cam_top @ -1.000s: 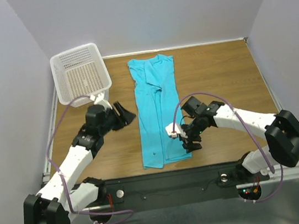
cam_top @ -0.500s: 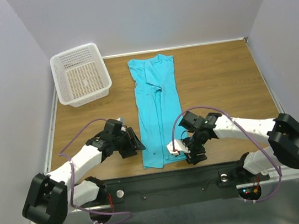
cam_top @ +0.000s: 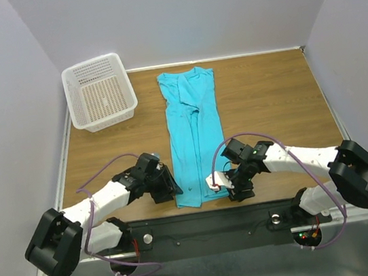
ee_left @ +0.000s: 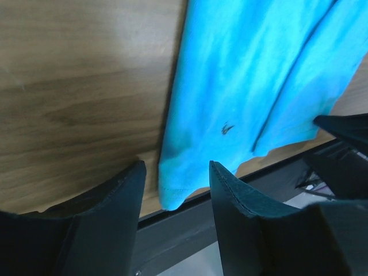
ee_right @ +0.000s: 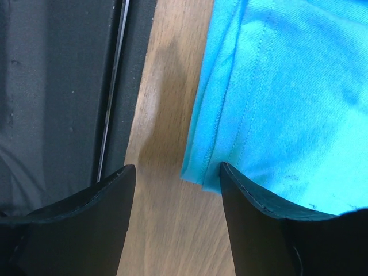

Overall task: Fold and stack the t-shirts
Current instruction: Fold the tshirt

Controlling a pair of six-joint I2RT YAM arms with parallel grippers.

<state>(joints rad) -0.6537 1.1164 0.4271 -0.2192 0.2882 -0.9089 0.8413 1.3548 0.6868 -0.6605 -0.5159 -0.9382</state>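
Note:
The turquoise t-shirt [cam_top: 193,133] lies folded into a long narrow strip down the middle of the wooden table [cam_top: 274,98], collar at the far end. My left gripper [cam_top: 168,189] is open at the strip's near left corner. In the left wrist view that hem corner [ee_left: 172,192] lies between the two black fingers [ee_left: 238,201]. My right gripper [cam_top: 236,192] is open at the near right corner. In the right wrist view the stitched hem corner [ee_right: 204,169] sits between its fingers [ee_right: 253,201], one of them over the cloth. Nothing is gripped.
A white perforated basket [cam_top: 99,91] stands at the far left of the table. The black mounting rail [cam_top: 210,223] runs along the near edge, just beyond the shirt's hem. White walls close in the left, right and back sides.
My left arm has swung from beside the basket down to the shirt's near left corner. The right gripper has slid nearer along the shirt's right edge. The basket sits just as it did a second ago.

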